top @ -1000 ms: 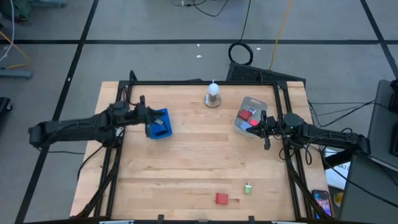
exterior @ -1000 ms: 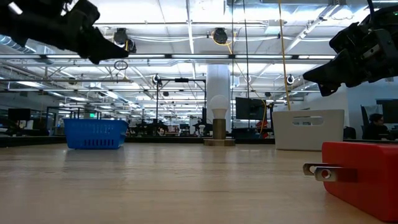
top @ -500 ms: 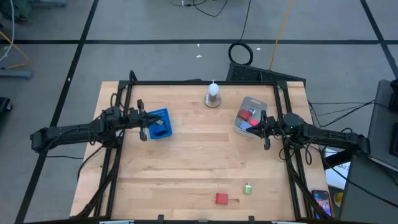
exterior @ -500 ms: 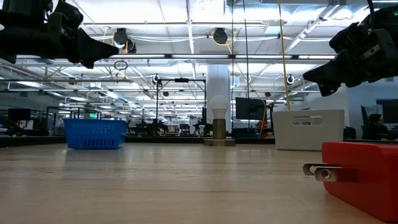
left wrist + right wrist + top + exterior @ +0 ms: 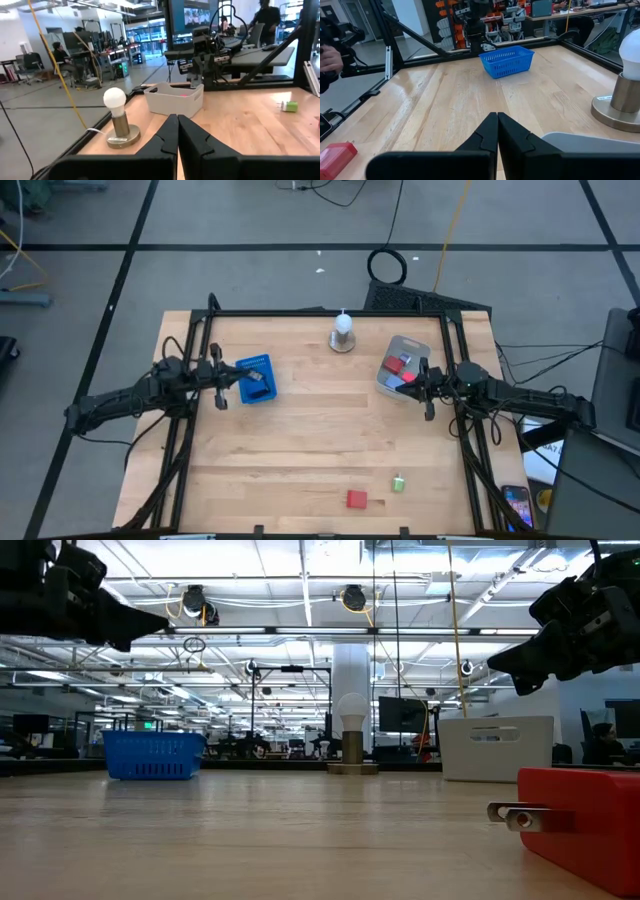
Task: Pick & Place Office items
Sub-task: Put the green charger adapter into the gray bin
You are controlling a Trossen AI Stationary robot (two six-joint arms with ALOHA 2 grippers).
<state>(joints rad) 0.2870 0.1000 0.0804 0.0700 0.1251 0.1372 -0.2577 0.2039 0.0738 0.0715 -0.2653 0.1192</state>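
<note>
A red block (image 5: 357,499) and a small green piece (image 5: 398,482) lie on the wooden table near its front edge. More red pieces (image 5: 397,364) sit in the grey tub (image 5: 388,381) at the far right. A dark piece (image 5: 254,377) lies in the blue basket (image 5: 262,364) at the far left. My left gripper (image 5: 220,376) hovers shut just left of the basket, pointing level (image 5: 177,131). My right gripper (image 5: 428,388) hovers shut above the tub's front edge. Neither holds anything.
A light bulb on a round metal base (image 5: 343,333) stands at the middle of the far edge. A black frame (image 5: 320,311) runs around the table. In the low view the red block (image 5: 585,820), with metal prongs, stands close on the right.
My left gripper has drawn back from over the blue basket toward the table's left edge and sunk a little, staying shut. The basket has kept its place. My right arm has not moved.
</note>
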